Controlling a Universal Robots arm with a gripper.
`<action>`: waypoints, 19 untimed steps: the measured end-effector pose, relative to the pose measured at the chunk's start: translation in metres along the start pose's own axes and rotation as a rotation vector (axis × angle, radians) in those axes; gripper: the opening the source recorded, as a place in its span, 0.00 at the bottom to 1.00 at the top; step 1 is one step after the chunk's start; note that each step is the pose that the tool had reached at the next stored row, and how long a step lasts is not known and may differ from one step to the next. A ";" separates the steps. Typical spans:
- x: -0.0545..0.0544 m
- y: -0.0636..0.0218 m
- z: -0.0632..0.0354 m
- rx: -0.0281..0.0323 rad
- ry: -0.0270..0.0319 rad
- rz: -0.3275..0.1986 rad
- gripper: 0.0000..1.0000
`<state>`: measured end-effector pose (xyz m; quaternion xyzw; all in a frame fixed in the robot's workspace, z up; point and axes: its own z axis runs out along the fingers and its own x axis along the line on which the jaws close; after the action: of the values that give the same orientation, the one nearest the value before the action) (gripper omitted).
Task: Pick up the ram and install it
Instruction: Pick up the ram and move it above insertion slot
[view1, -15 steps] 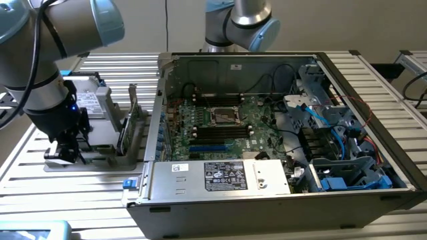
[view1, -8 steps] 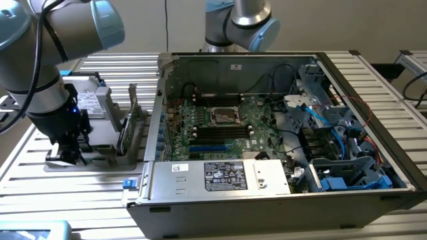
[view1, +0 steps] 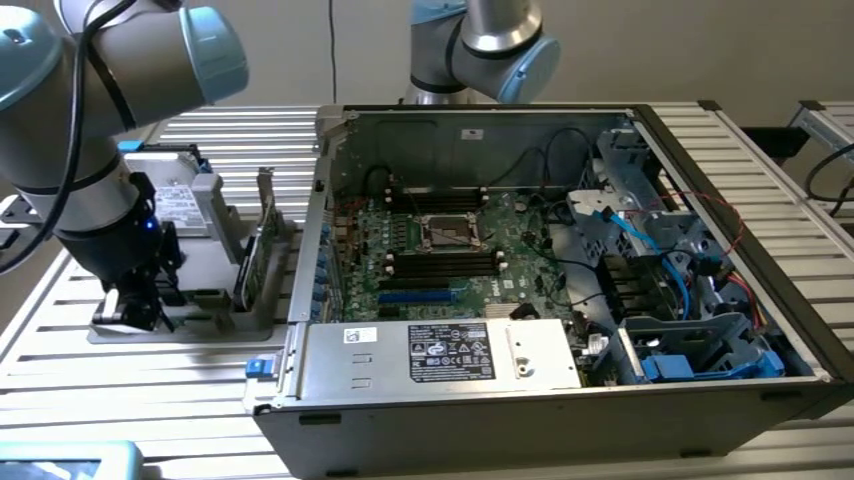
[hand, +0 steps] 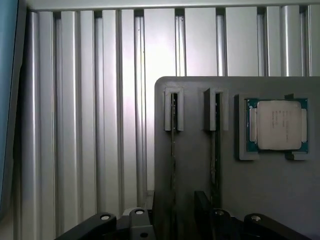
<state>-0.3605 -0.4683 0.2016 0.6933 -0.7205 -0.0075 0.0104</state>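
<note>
The ram (hand: 173, 131) stands on edge in a narrow slot of a grey holder (hand: 260, 190), seen from above as a thin dark line. A second stick (hand: 215, 150) stands in the neighbouring slot. Beside that one, a processor chip (hand: 278, 125) lies flat in its own square pocket.

My jaws are low over the holder, at the stick farther from the chip. They look apart: a dark finger sits on each side of that ram, with grey holder showing between them, and neither presses on the stick as far as I can see.

I judge this to be the pick-up step. The ram is not lifted and nothing has gone to the computer. The grasp calls for my jaws to be centred on the thin edge and to close squarely. The stick would then have to leave the slot straight, without tilting.

In the exterior view my arm (view1: 94, 170) reaches down to the holder (view1: 200, 322) on the ribbed metal tabletop (view1: 134, 400), at that view's left. The holder also carries an upright green card (view1: 248, 262) and a hard drive (view1: 174, 195).

Just beside it lies an open computer case (view1: 534, 420). Inside are the green motherboard (view1: 507, 250), with long black slots (view1: 441, 265) near the processor socket (view1: 450, 232), a labelled power supply box (view1: 441, 352), and blue cables (view1: 627, 235).
</note>
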 end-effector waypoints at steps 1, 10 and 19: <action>0.000 0.0004 0.0005 0.0000 -0.0010 0.000 0.44; 0.000 0.0007 0.0053 -0.0003 -0.0063 0.001 0.44; 0.001 0.0008 -0.0036 0.0005 -0.0080 0.002 0.14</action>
<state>-0.3613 -0.4692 0.2052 0.6925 -0.7213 -0.0101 0.0074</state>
